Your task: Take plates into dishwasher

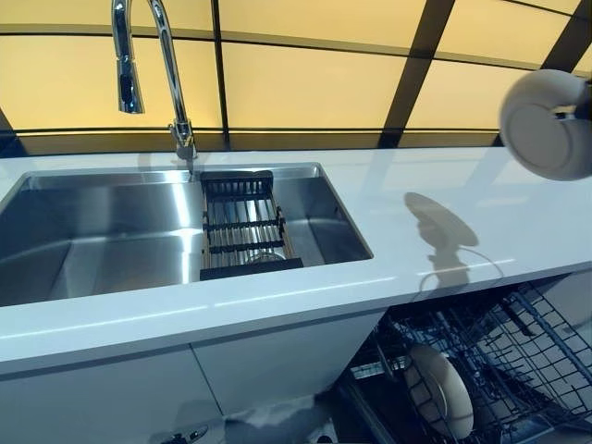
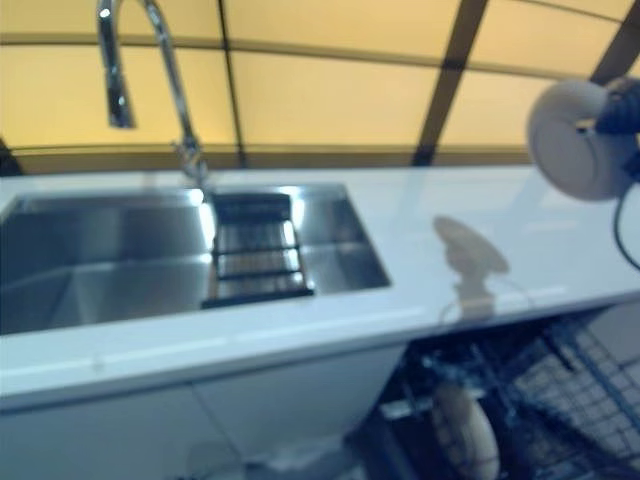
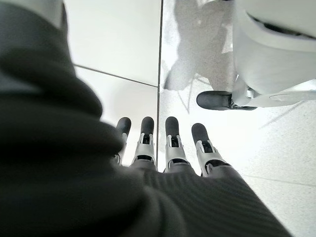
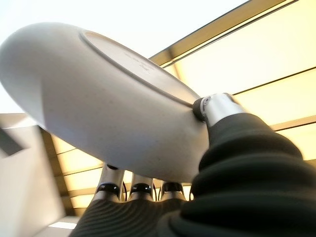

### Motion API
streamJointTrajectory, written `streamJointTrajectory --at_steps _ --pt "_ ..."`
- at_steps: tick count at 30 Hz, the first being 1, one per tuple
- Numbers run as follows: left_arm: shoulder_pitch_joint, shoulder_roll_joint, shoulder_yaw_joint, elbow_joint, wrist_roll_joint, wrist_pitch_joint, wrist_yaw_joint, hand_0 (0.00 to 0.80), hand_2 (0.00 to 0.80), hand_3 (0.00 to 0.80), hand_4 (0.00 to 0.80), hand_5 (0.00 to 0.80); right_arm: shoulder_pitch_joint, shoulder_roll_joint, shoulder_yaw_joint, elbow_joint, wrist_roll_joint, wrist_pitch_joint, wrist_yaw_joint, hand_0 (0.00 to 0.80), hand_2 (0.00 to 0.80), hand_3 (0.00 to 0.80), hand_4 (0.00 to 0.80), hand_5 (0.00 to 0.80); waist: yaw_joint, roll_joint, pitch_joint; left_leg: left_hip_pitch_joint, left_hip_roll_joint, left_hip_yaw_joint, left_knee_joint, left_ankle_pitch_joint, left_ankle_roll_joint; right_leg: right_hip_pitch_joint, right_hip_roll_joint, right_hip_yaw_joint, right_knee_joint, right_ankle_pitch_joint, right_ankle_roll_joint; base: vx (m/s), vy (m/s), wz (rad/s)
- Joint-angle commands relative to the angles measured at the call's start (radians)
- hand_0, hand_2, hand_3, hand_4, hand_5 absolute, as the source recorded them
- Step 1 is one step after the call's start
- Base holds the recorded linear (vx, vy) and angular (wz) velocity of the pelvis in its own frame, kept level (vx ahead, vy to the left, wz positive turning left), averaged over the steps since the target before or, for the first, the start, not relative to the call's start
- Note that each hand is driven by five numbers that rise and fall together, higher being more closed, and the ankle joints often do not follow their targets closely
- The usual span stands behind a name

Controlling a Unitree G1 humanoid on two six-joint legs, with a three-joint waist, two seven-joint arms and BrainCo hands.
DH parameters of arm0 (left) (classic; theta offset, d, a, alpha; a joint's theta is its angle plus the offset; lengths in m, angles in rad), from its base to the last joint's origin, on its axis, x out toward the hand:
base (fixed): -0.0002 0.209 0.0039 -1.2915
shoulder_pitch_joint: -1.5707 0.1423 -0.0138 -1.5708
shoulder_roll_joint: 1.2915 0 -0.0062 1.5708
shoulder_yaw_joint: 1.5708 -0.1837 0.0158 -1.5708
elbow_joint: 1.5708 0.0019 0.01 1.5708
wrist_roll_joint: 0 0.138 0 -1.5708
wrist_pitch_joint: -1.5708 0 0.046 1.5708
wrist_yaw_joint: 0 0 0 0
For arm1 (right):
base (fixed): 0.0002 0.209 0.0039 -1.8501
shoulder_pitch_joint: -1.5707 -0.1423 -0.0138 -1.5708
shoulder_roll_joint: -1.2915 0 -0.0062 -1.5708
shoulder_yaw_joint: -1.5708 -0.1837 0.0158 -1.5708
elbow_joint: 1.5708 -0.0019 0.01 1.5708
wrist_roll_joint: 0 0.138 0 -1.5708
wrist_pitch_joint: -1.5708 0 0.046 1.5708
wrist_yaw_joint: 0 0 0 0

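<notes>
Right hand [image 4: 217, 111] is gripping a white plate [image 1: 548, 123], thumb on its underside, fingers beneath, above the bench [image 1: 444, 222]. Left hand [image 3: 168, 148] is hanging slack-fingered, empty. Advice: be tilting the plate upright while lowering toward the dishwasher rack [image 1: 499, 351] under the bench, beside the racked plate [image 1: 442, 388].

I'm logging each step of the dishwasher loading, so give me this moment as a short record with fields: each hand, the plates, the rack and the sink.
right hand: raised above the white counter, thumb and fingers pinching a plate
held plate: white, tilted, underside facing the head camera
left hand: hangs low beside the white cabinet, fingers straight, holding nothing
dishwasher rack: pulled out below the counter
racked plate: one white plate standing on edge in the rack
sink: steel, a dark drain basket set in it, tap above
</notes>
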Motion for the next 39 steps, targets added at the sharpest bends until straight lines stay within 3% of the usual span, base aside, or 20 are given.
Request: streamJointTrajectory --at_steps 1,7,16,23,33,35,39 --pt "-0.045 0.038 -0.032 0.047 0.025 -0.024 -0.012 0.000 0.000 0.000 0.000 0.000 -0.059 -0.055 -0.054 0.048 0.037 -0.030 -0.003 0.800 0.800 0.800 0.800 0.800 -0.019 -0.068 0.016 0.008 -0.014 -0.029 -0.002 -0.038 0.039 0.076 -0.044 0.012 0.003 -0.057 0.083 -0.005 -0.036 -0.07" --pt "-0.043 0.040 -0.022 0.047 0.049 -0.010 -0.020 0.000 0.000 0.000 0.000 0.000 0.119 -0.127 -0.199 0.043 0.070 -0.047 0.054 0.800 0.800 0.800 0.800 0.800 -0.054 -0.066 0.017 0.018 -0.009 -0.003 -0.002 -0.041 0.041 0.068 -0.033 0.042 0.003 -0.050 0.083 -0.001 -0.041 -0.12" --pt "-0.053 0.050 -0.012 0.044 0.084 -0.001 -0.025 0.000 0.000 0.000 0.000 0.000 0.492 -0.114 -0.487 -0.053 0.058 -0.069 0.095 0.800 0.800 0.800 0.800 0.800 -0.103 -0.057 0.038 0.026 0.006 0.042 -0.002 -0.044 0.041 0.042 -0.021 0.077 0.003 -0.039 0.085 -0.010 -0.059 -0.11" --pt "-0.074 0.044 -0.027 0.026 0.091 0.006 -0.036 0.000 0.000 0.000 0.000 0.000 0.633 -0.065 -0.557 -0.162 0.014 -0.077 0.125 0.800 0.800 0.800 0.800 0.800 -0.137 -0.038 0.061 0.026 0.012 0.064 -0.002 -0.047 0.039 0.020 -0.022 0.098 0.003 -0.032 0.085 -0.025 -0.040 -0.10" --pt "-0.093 0.024 -0.008 0.021 0.066 -0.033 -0.041 0.000 0.000 0.000 0.000 0.000 0.745 0.045 -0.592 -0.292 -0.079 -0.078 0.117 0.800 0.800 0.800 0.800 0.800 -0.185 0.013 0.099 0.034 0.007 0.090 -0.002 -0.057 0.038 -0.013 -0.025 0.120 0.003 -0.025 0.078 -0.020 0.005 -0.11" --pt "-0.095 0.013 0.001 0.017 0.070 -0.037 -0.039 0.000 0.000 0.000 0.000 0.000 0.792 0.079 -0.614 -0.344 -0.182 -0.094 0.114 0.800 0.800 0.800 0.800 0.800 -0.198 0.025 0.108 0.033 0.005 0.091 -0.002 -0.058 0.035 -0.019 -0.027 0.127 0.003 -0.025 0.077 -0.013 0.017 -0.02" --pt "-0.106 0.005 0.010 0.014 0.070 -0.032 -0.039 0.000 0.000 0.000 0.000 0.000 0.851 0.104 -0.641 -0.421 -0.248 -0.072 0.096 0.800 0.800 0.800 0.800 0.800 -0.213 0.037 0.123 0.031 0.002 0.099 -0.002 -0.058 0.035 -0.028 -0.030 0.134 0.003 -0.020 0.075 -0.033 0.027 -0.02"
